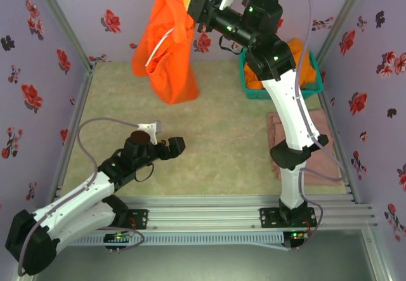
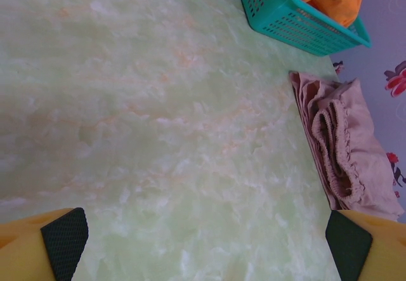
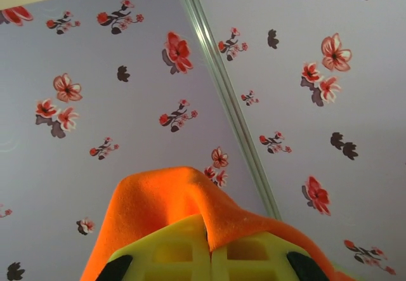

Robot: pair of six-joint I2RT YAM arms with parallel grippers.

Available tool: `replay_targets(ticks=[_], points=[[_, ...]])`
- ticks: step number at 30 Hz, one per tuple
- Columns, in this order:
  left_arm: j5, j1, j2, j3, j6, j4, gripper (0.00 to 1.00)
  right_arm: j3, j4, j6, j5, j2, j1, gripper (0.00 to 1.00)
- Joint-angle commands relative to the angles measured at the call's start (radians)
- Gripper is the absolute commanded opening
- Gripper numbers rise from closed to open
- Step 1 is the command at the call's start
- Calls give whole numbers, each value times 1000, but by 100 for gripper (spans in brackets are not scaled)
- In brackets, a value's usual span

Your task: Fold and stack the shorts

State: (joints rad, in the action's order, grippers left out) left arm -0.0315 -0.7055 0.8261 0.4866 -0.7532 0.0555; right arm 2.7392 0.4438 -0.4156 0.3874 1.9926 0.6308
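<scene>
Orange shorts (image 1: 168, 40) hang bunched from my right gripper (image 1: 190, 5), well above the table (image 1: 209, 129). A white drawstring (image 1: 162, 43) loops across the front. In the right wrist view both yellow fingers are pressed together on a fold of the cloth, which drapes over the fingertips, with the floral wall (image 3: 95, 52) beyond.

Second orange shorts (image 1: 309, 68) sit crumpled in the teal basket (image 1: 314, 91), down and to the right of that grip and partly behind my right arm.

Pink-beige shorts (image 2: 346, 141) lie folded flat on the table, just ahead of the right-hand pad of my left gripper (image 2: 206, 243). The basket is further ahead of them and apart from them.

Left fingers are spread wide with nothing between them, low over bare table.
</scene>
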Motion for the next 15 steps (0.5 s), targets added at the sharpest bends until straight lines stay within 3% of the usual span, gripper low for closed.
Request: replay_targets(ticks=[1,5,9,12,15], points=[[53,11,-51,-17,-12,4,99,18,31,26,9,-19,-4,0],[80,11,-105,-33,-11,8,99,-154,209,87,-7,-82,-3,0],[93,12,-159,-56,-18,0,99,-683,90,104,-126,-286,-3,17],[95,12,-186,-75,-27,-14,99,-987,-6,94,-266,-401,-29,60],[103,12,-187,-73,-31,-6,99,-1085,48,84,-311,-428,-91,80]])
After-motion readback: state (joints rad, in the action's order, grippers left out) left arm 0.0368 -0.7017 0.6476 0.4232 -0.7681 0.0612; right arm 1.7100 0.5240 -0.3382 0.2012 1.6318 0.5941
